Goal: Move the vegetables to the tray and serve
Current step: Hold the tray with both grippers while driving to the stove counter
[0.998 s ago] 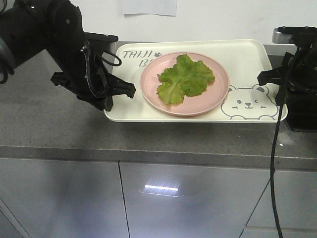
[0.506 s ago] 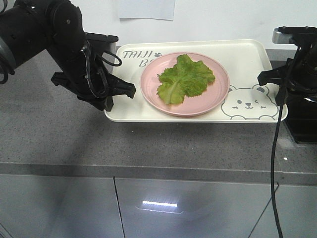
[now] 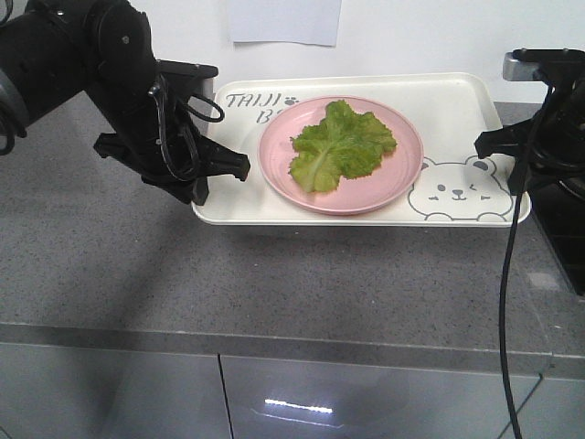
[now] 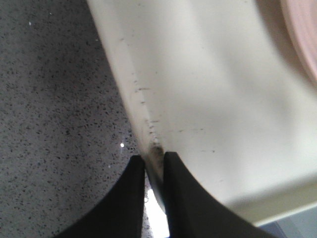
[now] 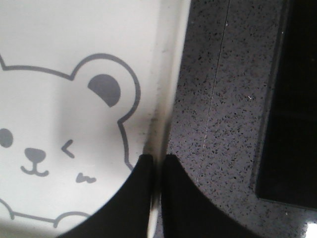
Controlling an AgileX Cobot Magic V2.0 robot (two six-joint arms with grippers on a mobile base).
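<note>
Firmly, left hand (image 4: 154, 161) and right hand (image 5: 157, 161) clamp opposite edges of the tray (image 3: 457, 99), lettuce (image 3: 343, 144) on pink plate (image 3: 276, 157).

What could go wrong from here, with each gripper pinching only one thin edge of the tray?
1. The left gripper and the right gripper each pinch only the narrow rim of the tray, so it might slip out or twist.
2. The pink plate simply rests on the tray; if one side dips, it could slide, taking the lettuce leaf along.
</note>
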